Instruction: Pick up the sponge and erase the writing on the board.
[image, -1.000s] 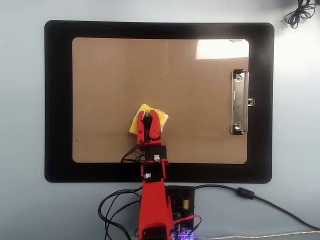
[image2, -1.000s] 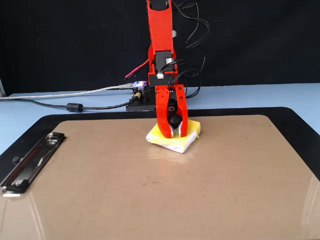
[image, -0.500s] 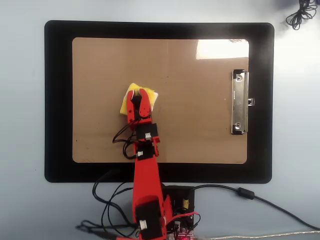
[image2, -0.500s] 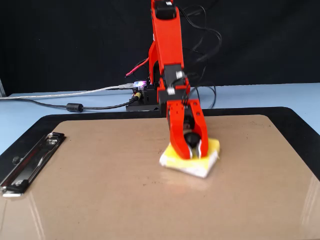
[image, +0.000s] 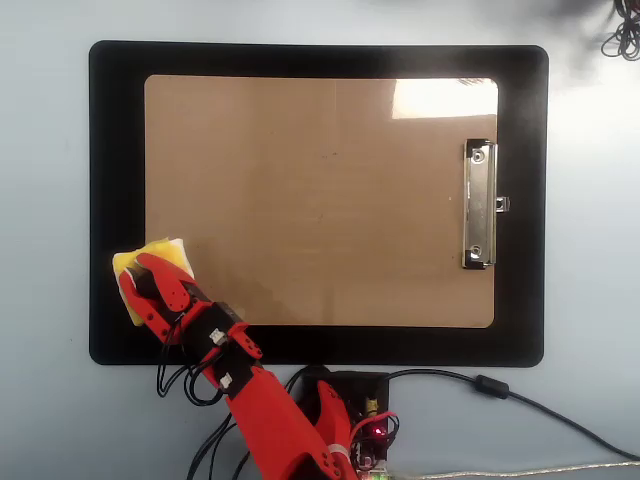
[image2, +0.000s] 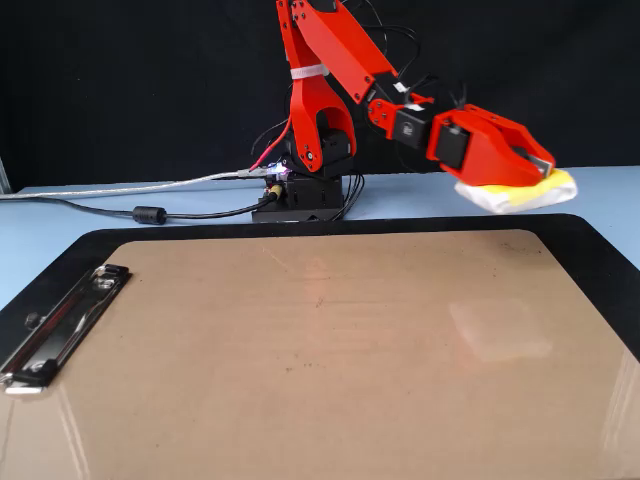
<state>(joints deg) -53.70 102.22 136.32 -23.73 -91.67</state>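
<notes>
My red gripper (image: 136, 274) is shut on the yellow sponge (image: 152, 254) and holds it in the air. In the overhead view the pair hangs over the lower left edge of the brown board (image: 320, 200), partly over the black mat. The fixed view shows the gripper (image2: 545, 166) raised at the right, past the board's (image2: 300, 350) far right corner, with the sponge (image2: 515, 193) showing white and yellow under the jaws. Its black knob is hidden between the jaws. No writing shows on the board in either view.
A silver clip (image: 479, 205) lies at the board's right short edge in the overhead view, left (image2: 60, 320) in the fixed view. A black mat (image: 115, 150) lies under the board. The arm's base (image2: 300, 190) and cables (image2: 150, 213) sit behind.
The gripper lifted the sponge off the board's middle and swung it left in the overhead view, right in the fixed view, out to the board's edge. A faint reflection of the sponge shows on the board.
</notes>
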